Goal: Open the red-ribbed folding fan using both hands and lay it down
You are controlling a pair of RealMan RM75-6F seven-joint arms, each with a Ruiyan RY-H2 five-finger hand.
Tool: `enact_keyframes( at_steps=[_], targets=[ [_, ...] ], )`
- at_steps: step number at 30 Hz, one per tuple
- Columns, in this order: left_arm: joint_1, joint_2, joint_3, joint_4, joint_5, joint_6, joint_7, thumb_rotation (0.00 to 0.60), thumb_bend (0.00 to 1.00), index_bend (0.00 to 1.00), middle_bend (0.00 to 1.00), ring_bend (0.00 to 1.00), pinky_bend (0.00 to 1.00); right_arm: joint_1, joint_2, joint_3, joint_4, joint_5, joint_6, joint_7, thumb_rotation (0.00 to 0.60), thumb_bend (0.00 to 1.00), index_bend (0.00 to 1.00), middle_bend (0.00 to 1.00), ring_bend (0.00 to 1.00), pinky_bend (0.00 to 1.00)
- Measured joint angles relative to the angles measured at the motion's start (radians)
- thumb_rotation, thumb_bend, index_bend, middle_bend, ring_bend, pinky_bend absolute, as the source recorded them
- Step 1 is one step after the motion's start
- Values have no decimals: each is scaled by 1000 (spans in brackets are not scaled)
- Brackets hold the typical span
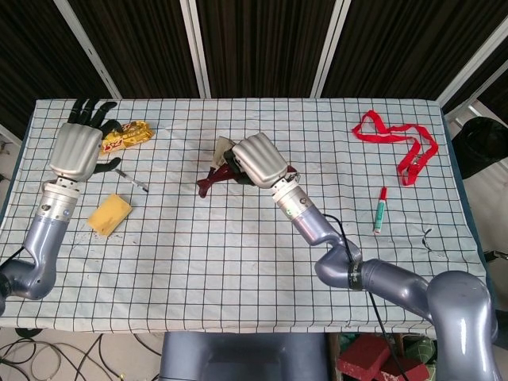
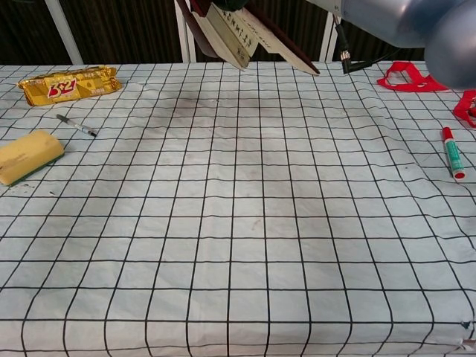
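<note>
The folding fan (image 1: 216, 176) has dark red ribs and a cream leaf, and is only slightly spread. My right hand (image 1: 260, 160) holds it in the air above the middle of the table. In the chest view the fan (image 2: 236, 36) hangs at the top edge, its ribs pointing down and to the right. My left hand (image 1: 78, 146) is raised at the left side of the table, fingers spread and holding nothing, well apart from the fan. The chest view does not show the left hand.
A yellow snack packet (image 1: 127, 135) lies at the back left, a black pen (image 1: 131, 181) and a yellow sponge (image 1: 109, 214) in front of it. A red ribbon (image 1: 393, 139) and a red-capped marker (image 1: 380, 210) lie at the right. A checked cloth (image 2: 238, 223) covers the table.
</note>
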Motion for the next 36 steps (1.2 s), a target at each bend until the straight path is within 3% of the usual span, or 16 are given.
enact_keyframes(
  at_steps=[13,26,36],
  targets=[
    [-125,-125,18,128,-13,-80,-8,600,148,422,154,0,4,5,12,8,-41,32,-8,-19,600,484,895,1000,1000,927],
    [-221,-229,38,216,38,-89,-91,600,147,461,165,0,4,10,26,52,-101,107,-15,-16,600,485,899,1000,1000,928],
    [-281,-307,28,275,18,-96,-95,600,162,467,165,0,4,7,39,60,-140,141,-19,-22,600,485,900,1000,1000,927]
  ],
)
